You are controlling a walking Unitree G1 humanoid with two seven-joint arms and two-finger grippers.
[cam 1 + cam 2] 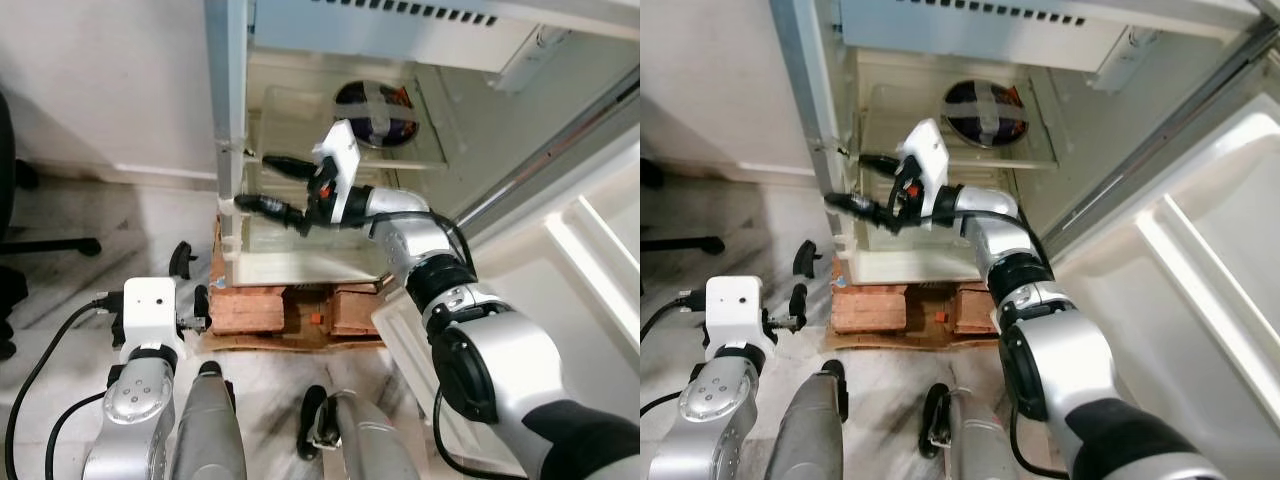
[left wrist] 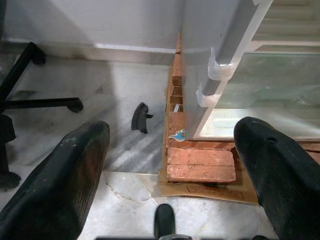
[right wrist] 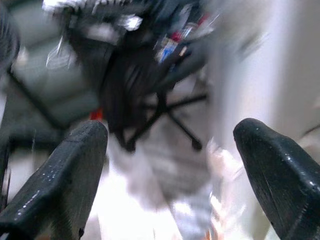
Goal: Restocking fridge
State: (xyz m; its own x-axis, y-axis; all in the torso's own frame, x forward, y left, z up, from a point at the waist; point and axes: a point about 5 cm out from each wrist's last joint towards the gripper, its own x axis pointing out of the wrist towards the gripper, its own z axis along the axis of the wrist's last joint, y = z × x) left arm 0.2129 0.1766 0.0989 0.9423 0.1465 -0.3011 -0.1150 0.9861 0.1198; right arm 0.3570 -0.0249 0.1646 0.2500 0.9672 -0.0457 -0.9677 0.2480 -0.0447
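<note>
Both grippers are carrying nothing, fingers spread: right gripper [image 1: 270, 183] is moving in front of the fridge [image 1: 232, 150], left gripper [image 1: 190, 290] idling at seven o'clock; fetching stock probably comes next.

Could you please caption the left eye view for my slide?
Right gripper open, empty, at the open fridge raised on bricks.

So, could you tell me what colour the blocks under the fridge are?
The bricks are reddish-orange, clearest in the left wrist view.

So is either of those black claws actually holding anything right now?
No, nothing is held. The right gripper hangs open in front of the fridge's lower shelves, jaws apart with nothing between them. The left gripper is open too, high over the floor.
</note>
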